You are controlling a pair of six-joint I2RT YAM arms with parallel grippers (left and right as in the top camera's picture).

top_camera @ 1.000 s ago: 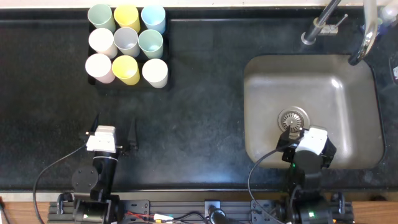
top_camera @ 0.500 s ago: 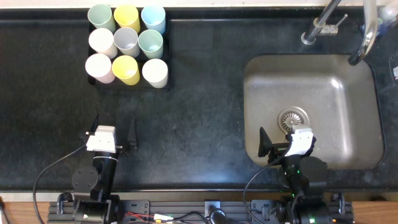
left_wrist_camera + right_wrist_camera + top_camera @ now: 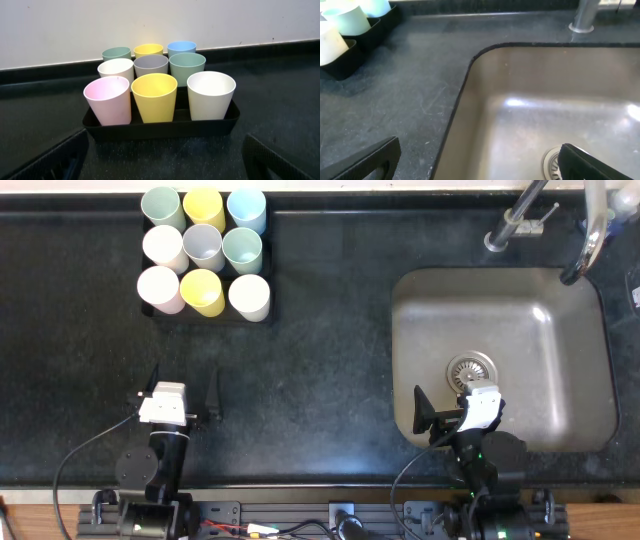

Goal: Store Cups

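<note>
1. One dark worktop (image 3: 320, 350) carries everything, with both arms based along its near edge.
2. Set into its right side is a steel sink (image 3: 540, 310); the drain (image 3: 472, 368) sits toward the near wall.
3. At the far left stands a black tray (image 3: 160, 131), close to the back wall and well apart from the sink.
4. Nine cups fill the tray in three rows of three, all upright with mouths up, so each long axis is vertical. The front row is a pink cup (image 3: 108, 100), a yellow cup (image 3: 154, 96) and a white cup (image 3: 210, 94). Behind them stand white, grey and green, then green, yellow and blue. The pink one leans slightly; the rest stand straight and sit rim to rim.
5. The left gripper (image 3: 185, 383) hangs near its base with its fingers spread wide and nothing between them. The tray lies straight ahead of it, so the left arm is clearly the nearer one.
6. The right gripper (image 3: 479, 145) is also released and empty, poised over the sink's near left corner, with the tray far off to its left.
7. Every cup seen is already stored, so the job looks finished. Any further reach for the tray would suit the left arm, coming from above, since the cups are too tightly packed for a side grip.
</note>
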